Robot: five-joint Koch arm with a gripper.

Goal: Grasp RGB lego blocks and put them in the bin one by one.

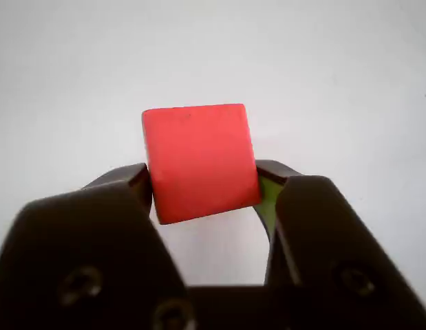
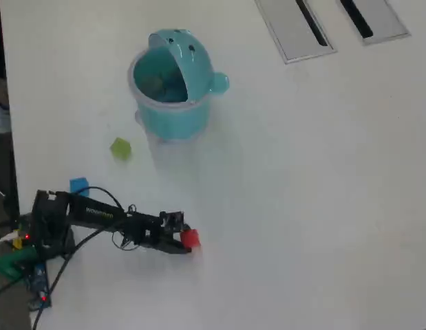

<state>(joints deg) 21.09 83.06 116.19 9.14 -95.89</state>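
In the wrist view the gripper is clamped on the red block: one dark jaw presses its left face and the other its right face, with the cube sitting tilted between the tips and its upper part standing clear above them. A sliver of green shows on the inner side of the right jaw. Behind the cube there is only the plain white table.

In the overhead view the teal bin serves as the landmark. It stands upright on the white table with its domed lid flipped back, its mouth open and its small side knob pointing to the right of the picture. The yellow-green block lies just below and left of the bin, near it but not touching. The light blue block lies farther from the bin in the same direction, right beside the arm's base. The red block is well below the bin, held at the tip of the gripper, with the arm stretched out toward the right of the picture. Two grey slotted panels are set into the table to the upper right of the bin, well apart from it
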